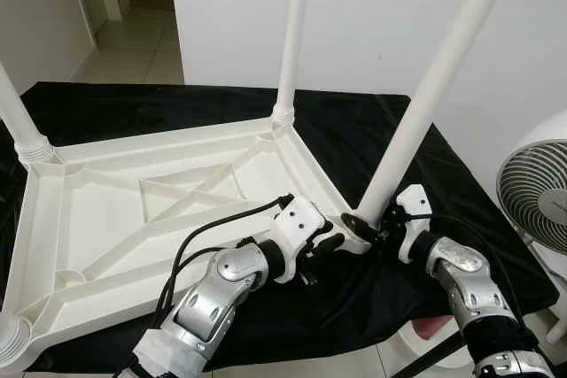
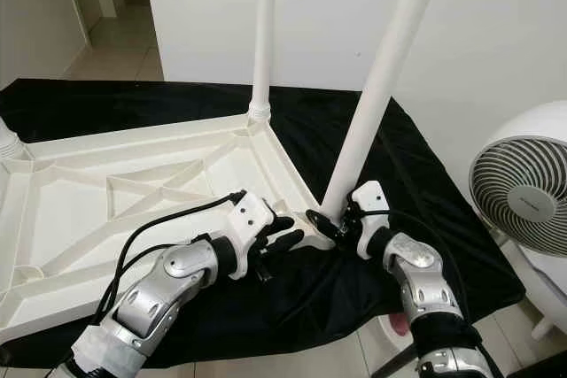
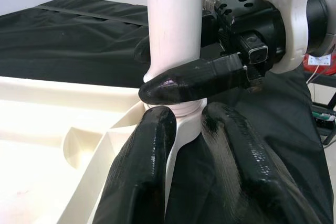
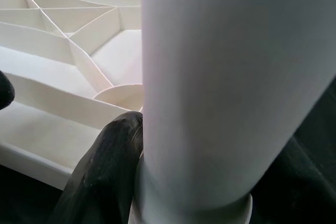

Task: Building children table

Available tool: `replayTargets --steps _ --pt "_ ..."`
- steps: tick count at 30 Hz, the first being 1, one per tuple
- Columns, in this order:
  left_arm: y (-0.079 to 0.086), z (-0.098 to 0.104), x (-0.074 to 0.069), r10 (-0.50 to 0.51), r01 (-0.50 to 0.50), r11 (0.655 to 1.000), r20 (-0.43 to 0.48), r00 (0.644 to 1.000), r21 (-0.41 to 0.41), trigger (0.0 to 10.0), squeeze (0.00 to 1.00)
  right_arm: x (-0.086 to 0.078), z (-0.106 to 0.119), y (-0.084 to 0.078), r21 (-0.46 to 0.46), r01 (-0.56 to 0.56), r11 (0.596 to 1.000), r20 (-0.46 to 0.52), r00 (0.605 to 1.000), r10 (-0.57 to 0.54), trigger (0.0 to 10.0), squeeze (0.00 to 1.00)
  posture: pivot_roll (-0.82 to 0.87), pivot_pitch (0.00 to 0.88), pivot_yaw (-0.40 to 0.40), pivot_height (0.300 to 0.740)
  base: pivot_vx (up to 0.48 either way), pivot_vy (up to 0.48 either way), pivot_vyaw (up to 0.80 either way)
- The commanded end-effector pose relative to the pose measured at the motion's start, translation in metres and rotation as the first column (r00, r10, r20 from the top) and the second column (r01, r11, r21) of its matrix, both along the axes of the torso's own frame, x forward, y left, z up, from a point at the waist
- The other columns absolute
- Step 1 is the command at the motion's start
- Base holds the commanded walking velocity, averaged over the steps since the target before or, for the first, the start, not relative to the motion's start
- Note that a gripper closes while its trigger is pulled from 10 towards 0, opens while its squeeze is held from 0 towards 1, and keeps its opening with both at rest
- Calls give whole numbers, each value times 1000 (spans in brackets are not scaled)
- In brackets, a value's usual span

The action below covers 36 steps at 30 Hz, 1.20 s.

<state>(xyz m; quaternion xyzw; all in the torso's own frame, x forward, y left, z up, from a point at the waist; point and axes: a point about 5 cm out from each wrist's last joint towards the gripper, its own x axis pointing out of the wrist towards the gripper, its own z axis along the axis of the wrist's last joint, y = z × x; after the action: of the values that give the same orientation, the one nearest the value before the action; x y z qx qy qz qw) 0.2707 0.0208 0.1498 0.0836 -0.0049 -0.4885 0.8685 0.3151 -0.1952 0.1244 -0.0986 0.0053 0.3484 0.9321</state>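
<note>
Tabletop: I see the white children's tabletop [image 1: 159, 210] lying upside down on a black cloth [image 1: 416, 174], ribbed underside up.
Legs: 4 white legs in view; 1 at the far corner [image 1: 294, 33], 1 at the far-left corner [image 1: 19, 126], 1 at the near-left corner [image 1: 11, 338], all upright in their sockets.
Near-right leg: I see this leg [image 1: 425, 104] seated at the tabletop's near-right corner and leaning to the right.
Right gripper: [image 1: 365, 227] at the base of the near-right leg; 1 black finger [image 3: 194, 80] lies across the leg just above its collar. I read the fingers as closed around the leg.
Left gripper: [image 1: 330, 243] at the same corner, just beside the right gripper. Its 2 fingers [image 3: 142, 171] are spread apart, straddling the tabletop's corner rim below the socket, gripping nothing.
Surroundings: a white fan [image 1: 539, 192] stands off the cloth's right edge.
</note>
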Motion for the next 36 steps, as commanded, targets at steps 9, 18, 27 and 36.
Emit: replayTargets --steps 9,18,27,36 --pt "-4 -6 -7 -76 77 997 -25 997 8 10000 0 -10 -17 7 113 248 962 -41 969 -244 10000 0 -13 0 -54 740 0 0 0" --pt "-5 -8 -10 -86 87 996 -33 996 10 10000 0 -25 -12 23 236 556 797 -58 827 -559 10000 0 -17 0 -55 740 0 0 0" --pt "-6 -9 -13 -91 92 996 -41 995 4 10000 0 -41 -11 50 271 657 703 -97 746 -659 10000 0 -20 0 -55 740 0 0 0" --pt "-5 -8 -12 -89 89 996 -41 995 6 10000 0 -43 -8 49 265 680 683 -126 727 -675 10000 122 -15 0 -57 740 0 0 0"
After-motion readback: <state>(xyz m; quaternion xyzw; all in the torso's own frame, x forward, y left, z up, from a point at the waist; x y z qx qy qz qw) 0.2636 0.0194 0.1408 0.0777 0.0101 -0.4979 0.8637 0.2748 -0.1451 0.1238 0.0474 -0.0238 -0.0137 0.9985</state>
